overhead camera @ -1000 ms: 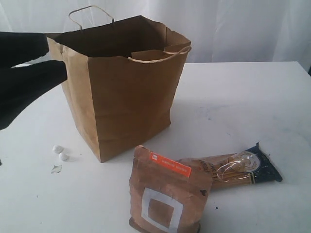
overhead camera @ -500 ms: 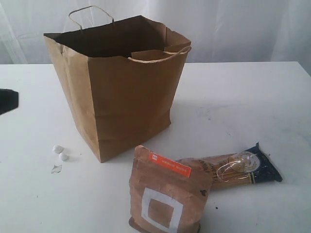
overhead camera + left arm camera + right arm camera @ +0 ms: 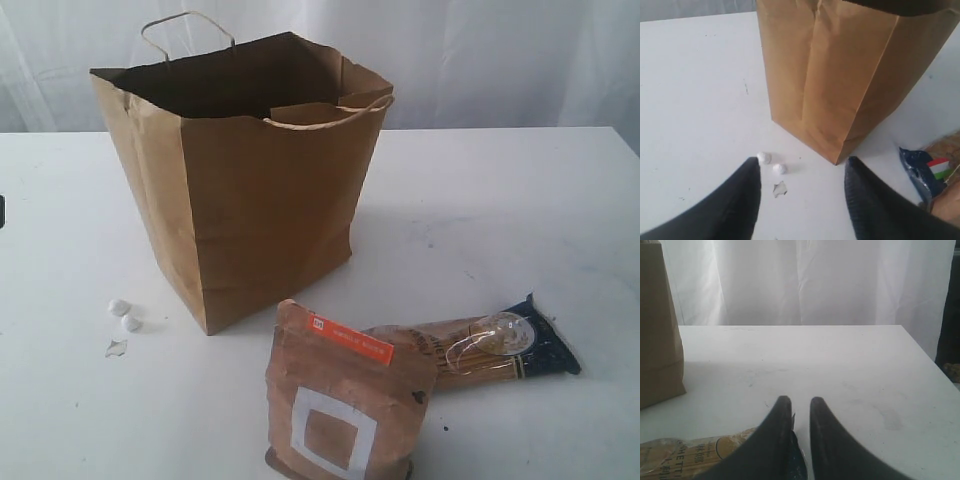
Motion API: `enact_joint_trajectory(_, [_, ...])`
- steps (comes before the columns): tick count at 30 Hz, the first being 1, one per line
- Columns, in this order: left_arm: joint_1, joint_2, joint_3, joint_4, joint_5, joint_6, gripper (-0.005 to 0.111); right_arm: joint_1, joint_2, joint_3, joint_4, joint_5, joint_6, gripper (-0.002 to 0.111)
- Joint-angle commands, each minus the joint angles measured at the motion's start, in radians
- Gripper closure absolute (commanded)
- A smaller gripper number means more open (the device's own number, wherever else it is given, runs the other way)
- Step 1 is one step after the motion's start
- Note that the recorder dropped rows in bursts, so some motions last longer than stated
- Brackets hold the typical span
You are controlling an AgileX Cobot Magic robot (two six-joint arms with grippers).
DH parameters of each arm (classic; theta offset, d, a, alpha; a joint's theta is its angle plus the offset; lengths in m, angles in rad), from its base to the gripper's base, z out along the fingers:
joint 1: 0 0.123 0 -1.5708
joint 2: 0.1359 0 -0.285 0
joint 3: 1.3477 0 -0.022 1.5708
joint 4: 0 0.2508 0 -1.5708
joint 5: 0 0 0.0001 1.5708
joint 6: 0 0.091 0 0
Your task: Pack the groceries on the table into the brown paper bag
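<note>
In the exterior view the tall, creased brown kraft paper bag (image 3: 250,190) with twisted cord handles stands upright and open-mouthed on the wide white tabletop (image 3: 500,200). In front of the bag stands the brown pouch with a white square (image 3: 340,400), and just beside the pouch, further from the bag, lies the blue-ended spaghetti pack (image 3: 480,350). A few small white crumbs (image 3: 125,315) sit near the bag's front corner. Neither gripper shows clearly here. In the left wrist view the left gripper (image 3: 803,162) has its black fingers (image 3: 735,205) spread wide with nothing between them, held high and short of the crumbs (image 3: 772,163) near the bag (image 3: 840,75). The pack's blue end (image 3: 917,170) shows beyond the bag's corner. In the right wrist view the right gripper (image 3: 800,402) has its fingers drawn nearly together, only a narrow slit between, gripping nothing. It is held back short of the spaghetti pack (image 3: 700,457), and the bag (image 3: 657,330) stands apart from it.
</note>
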Motion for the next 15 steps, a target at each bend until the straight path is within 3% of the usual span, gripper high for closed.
enact_joint_trajectory(1, [-0.008, 0.04, -0.008, 0.05, 0.042, -0.023, 0.037, -0.003, -0.005, 0.004, 0.002, -0.014, -0.004, 0.094])
enact_joint_trajectory(6, [-0.008, 0.11, -0.008, 0.05, 0.037, -0.045, 0.029, -0.003, -0.005, 0.004, 0.002, -0.014, -0.004, 0.094])
enact_joint_trajectory(15, [-0.008, 0.249, -0.008, 0.05, 0.018, -0.056, 0.029, -0.003, -0.005, 0.004, 0.002, -0.014, -0.004, 0.094])
